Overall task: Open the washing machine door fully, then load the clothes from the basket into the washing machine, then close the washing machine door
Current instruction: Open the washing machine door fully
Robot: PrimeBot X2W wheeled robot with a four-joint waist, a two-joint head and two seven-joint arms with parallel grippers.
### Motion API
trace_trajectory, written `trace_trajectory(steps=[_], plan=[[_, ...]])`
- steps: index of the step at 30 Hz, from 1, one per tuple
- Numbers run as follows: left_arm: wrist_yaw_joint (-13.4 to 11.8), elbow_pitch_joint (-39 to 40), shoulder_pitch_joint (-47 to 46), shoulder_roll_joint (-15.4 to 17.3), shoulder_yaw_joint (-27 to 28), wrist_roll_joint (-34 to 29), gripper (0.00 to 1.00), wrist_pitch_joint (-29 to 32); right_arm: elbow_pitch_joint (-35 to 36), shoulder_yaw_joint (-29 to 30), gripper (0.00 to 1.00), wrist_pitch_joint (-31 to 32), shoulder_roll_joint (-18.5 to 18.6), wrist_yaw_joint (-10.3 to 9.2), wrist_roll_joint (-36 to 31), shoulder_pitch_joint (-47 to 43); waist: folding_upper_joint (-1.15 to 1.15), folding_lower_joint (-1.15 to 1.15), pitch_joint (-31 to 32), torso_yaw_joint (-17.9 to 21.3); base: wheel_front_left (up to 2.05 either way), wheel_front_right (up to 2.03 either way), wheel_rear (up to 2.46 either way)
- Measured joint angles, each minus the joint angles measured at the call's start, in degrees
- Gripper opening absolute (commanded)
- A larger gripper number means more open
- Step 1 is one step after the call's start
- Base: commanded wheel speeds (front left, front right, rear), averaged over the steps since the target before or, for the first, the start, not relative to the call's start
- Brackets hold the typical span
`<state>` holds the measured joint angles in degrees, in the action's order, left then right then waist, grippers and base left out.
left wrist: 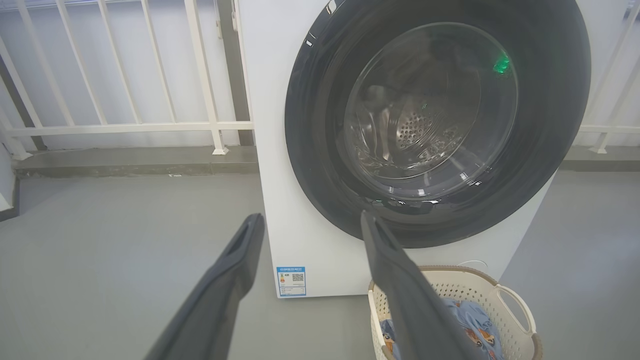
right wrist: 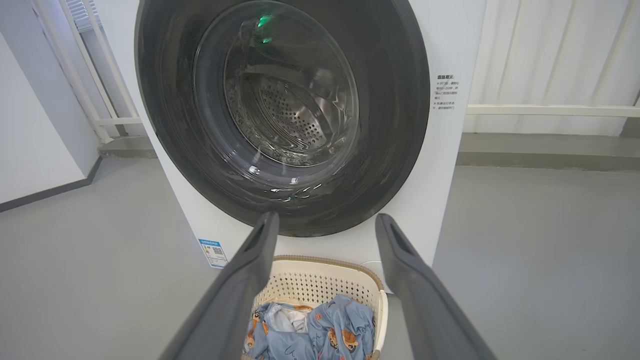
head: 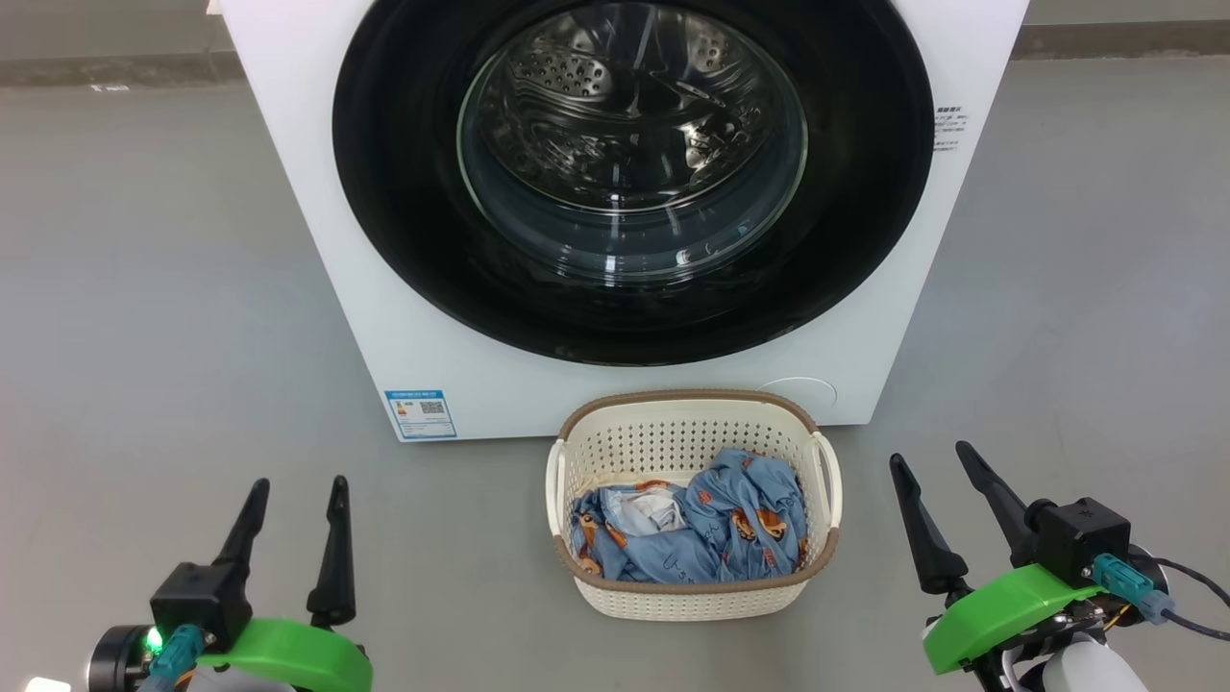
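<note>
Blue label sticker [head: 420, 413] on the washing machine [head: 317, 288] front, below-left of the washing machine door [head: 384, 192], carries a QR code [head: 432, 407] and rows of fine print, too small to read. Right of the door, approx. level w/ its upper half, a short block of dark Chinese characters [head: 948, 128] on the white panel; illegible at this res.
</note>
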<state>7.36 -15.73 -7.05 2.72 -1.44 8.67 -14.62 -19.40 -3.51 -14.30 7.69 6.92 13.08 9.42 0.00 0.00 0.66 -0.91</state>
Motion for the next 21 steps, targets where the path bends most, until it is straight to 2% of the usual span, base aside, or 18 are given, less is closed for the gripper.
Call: trace_trajectory(steps=[6,21], plan=[[0.0,0.3,0.0,0.0,0.26,-0.31,1.0,0.0,0.01,0.02,1.0,0.0,-0.07,0.0,0.0,0.0,0.0,0.0,0.03,0.06,0.79,0.79,-1.59],[0.0,0.96,0.01,-0.31,-0.96,0.77,1.0,-0.01,-0.08,0.42,1.0,0.0,0.05,0.0,0.02,-0.01,0.0,0.0,-0.02,0.78,1.09,1.09,-2.18]])
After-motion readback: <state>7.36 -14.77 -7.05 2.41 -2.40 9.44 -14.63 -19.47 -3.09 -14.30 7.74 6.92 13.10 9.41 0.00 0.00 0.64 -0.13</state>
